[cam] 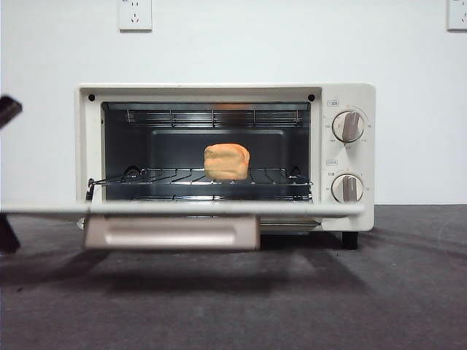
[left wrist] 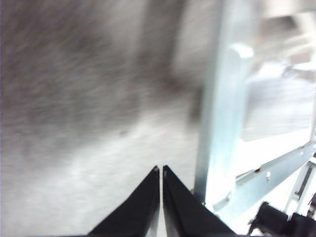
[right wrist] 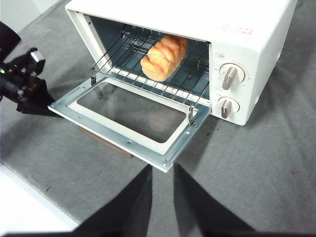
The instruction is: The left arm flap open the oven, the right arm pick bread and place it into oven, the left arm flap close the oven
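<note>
- Front view, nearest first: the dark table (cam: 233,306) lies bare before the oven (cam: 350,95), with open room on both sides of it.
- The oven door (cam: 182,208) hangs flat and level, seen edge-on, its handle (cam: 171,233) just beneath the front edge.
- Behind the door the bread (cam: 227,161) sits on the wire rack (cam: 146,177), about mid-width — well clear of both side walls and the roof.
- From the right wrist view the loaf's long axis runs front to back, angled slightly across the rack bars.
- The left gripper (left wrist: 161,170) is low beside the door's left edge, tips nearly touching, holding nothing.
- The right gripper (right wrist: 163,170) hangs above the table in front of the door, jaws a narrow gap apart, empty.
</note>
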Robot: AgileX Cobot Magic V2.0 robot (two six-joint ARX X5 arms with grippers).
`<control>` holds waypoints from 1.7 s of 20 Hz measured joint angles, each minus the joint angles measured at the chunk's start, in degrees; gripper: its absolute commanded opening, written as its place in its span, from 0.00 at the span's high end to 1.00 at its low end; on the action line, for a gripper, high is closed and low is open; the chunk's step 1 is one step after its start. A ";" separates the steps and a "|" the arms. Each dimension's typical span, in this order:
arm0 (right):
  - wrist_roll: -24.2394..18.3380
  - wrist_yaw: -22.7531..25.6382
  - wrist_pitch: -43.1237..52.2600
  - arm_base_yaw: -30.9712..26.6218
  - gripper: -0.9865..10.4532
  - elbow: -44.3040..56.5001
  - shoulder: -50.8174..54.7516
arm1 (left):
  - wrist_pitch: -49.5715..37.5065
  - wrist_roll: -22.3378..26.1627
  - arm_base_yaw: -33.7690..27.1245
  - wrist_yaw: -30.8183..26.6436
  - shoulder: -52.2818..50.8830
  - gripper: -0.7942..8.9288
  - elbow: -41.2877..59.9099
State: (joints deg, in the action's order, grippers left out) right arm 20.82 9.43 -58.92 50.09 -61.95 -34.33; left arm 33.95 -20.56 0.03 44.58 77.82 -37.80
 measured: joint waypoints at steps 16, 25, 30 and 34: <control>0.02 -0.39 0.00 0.00 0.86 0.00 0.00 | -16.57 -14.08 0.00 1.73 -5.53 0.90 -3.54; 0.02 -0.39 0.04 0.00 0.86 0.00 0.00 | -32.48 -25.00 0.02 0.79 -5.53 0.90 -3.61; 0.00 -0.39 1.55 0.00 0.86 0.00 0.00 | -37.11 -27.45 0.02 0.15 -5.53 0.90 -3.63; 0.00 -0.39 2.32 0.00 0.86 0.00 0.00 | -37.99 -27.58 0.02 1.79 -5.60 0.90 -3.65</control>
State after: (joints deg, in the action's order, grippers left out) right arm 20.82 9.04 -56.60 50.09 -61.95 -34.33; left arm -4.03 -48.14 0.05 46.37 72.23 -41.45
